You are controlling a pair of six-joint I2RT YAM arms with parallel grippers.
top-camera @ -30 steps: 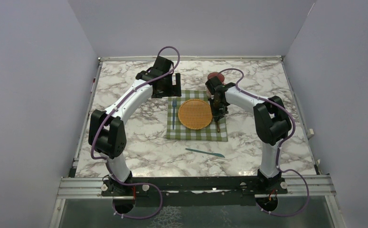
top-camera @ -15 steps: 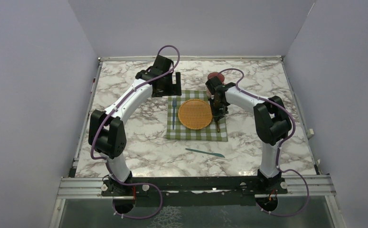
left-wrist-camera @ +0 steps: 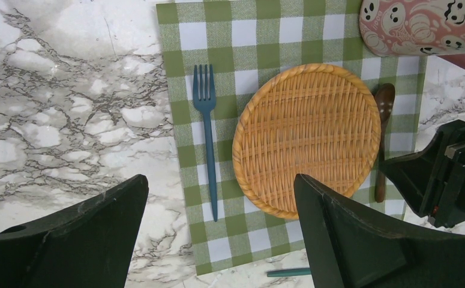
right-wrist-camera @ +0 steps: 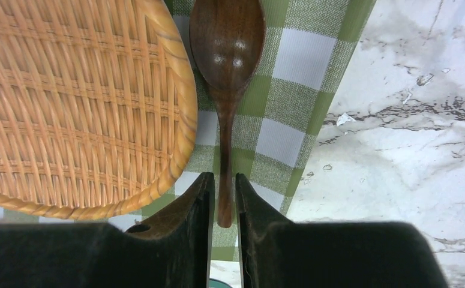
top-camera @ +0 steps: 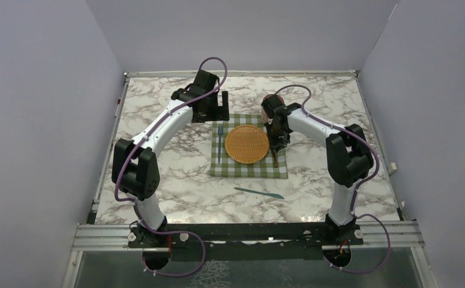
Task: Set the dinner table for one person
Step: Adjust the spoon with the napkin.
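The right claw straddles the tail end of the wooden spoon, its fingers nearly together. Whether they pinch the handle or stand just clear, I cannot tell. The spoon lies on the checked cloth, bowl pointing away from the claw, with the woven plate just to the claw's left. The marble dinner table spreads beneath and to its right. The left claw hangs spread wide and holds nothing, with a blue fork below it.

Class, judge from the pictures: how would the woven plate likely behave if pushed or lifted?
The woven plate looks like thin wicker, so it is probably light and fairly stiff. Being flat and shallow, it would likely slide rather than tip. It lies on the checked cloth, so a push might wrinkle the cloth.
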